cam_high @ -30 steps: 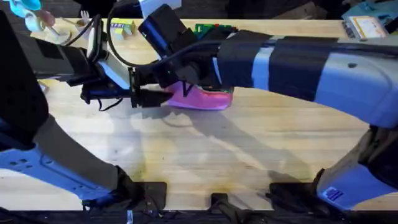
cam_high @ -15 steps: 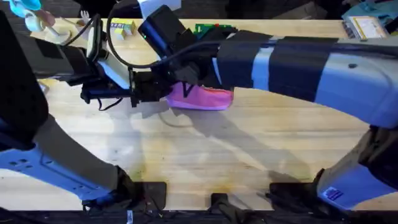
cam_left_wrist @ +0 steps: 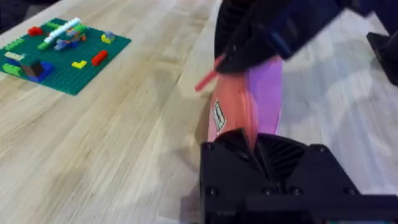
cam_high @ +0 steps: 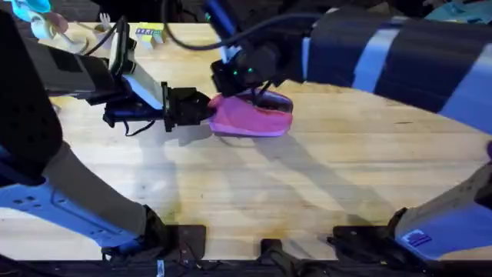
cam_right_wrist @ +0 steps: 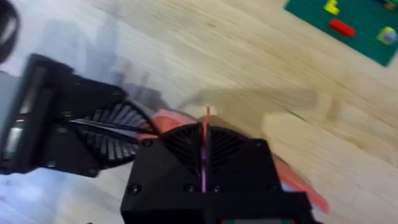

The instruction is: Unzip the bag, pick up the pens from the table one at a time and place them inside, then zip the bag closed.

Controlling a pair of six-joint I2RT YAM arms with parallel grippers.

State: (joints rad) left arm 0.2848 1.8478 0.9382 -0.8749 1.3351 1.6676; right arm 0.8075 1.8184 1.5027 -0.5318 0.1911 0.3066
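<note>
The pink bag (cam_high: 250, 117) lies on the table (cam_high: 307, 177) a little left of the middle. My left gripper (cam_high: 206, 109) is shut on the bag's left end, and in the left wrist view the pink fabric (cam_left_wrist: 264, 93) runs out from between its black fingers (cam_left_wrist: 252, 146). My right gripper (cam_high: 252, 88) reaches across over the bag's top edge. In the right wrist view it (cam_right_wrist: 203, 158) is shut on a thin pink strip, the zipper pull. The pull (cam_left_wrist: 205, 79) sticks out beside the right gripper (cam_left_wrist: 261, 37). The pens are out of view.
A green board with small parts (cam_left_wrist: 59, 53) lies on the table beyond the bag, also visible as the green board (cam_right_wrist: 348, 25) in the right wrist view. A yellow box (cam_high: 150, 32) and cables sit at the back left. Bare wood stretches in front of the bag.
The right arm has swung right and back, off the bag's left end, so more of the pink bag shows. The left gripper has closed on the bag's left end.
</note>
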